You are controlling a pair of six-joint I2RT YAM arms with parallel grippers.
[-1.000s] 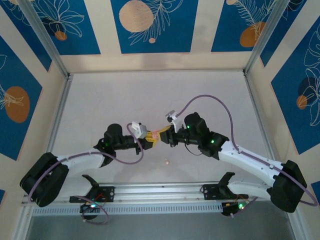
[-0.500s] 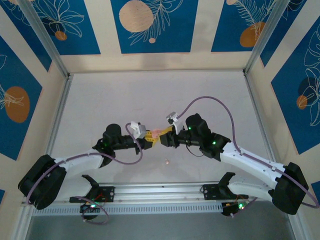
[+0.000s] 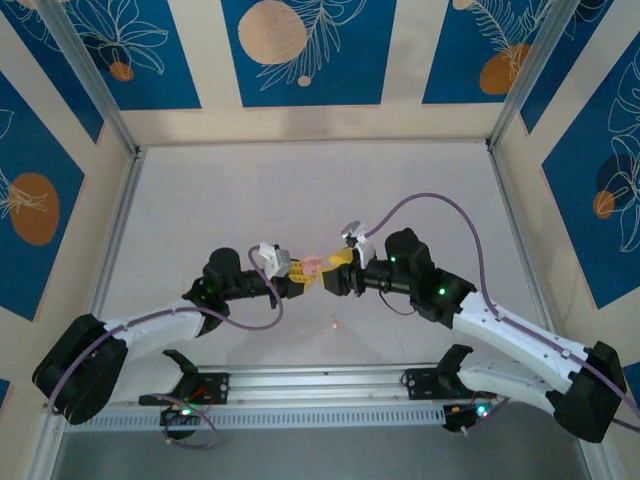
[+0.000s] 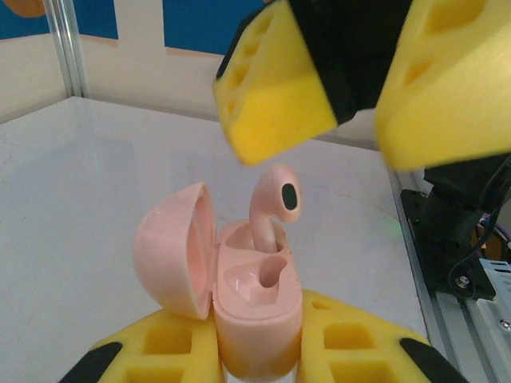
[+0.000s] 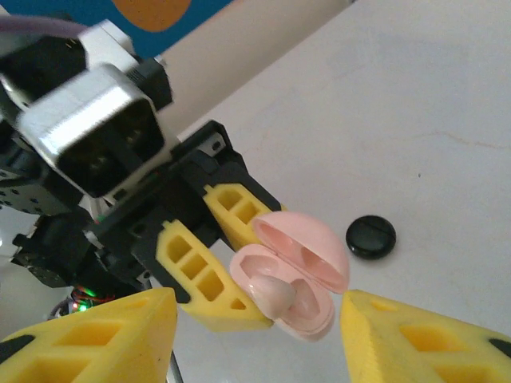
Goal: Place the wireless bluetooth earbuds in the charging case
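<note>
While left gripper (image 4: pixel 255 351) clamps the open pink charging case (image 4: pixel 255 307), one pink earbud (image 4: pixel 276 196) sits stem-down in it. Jaws of right gripper (image 5: pixel 255 339) apart, empty

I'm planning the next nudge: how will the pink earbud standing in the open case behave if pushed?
Probably light and slippery: the pink earbud looks small, glossy and rounded. It stands well above the rim of the charging case, so a sideways push may tip it out. A straight downward press likely seats it.
</note>
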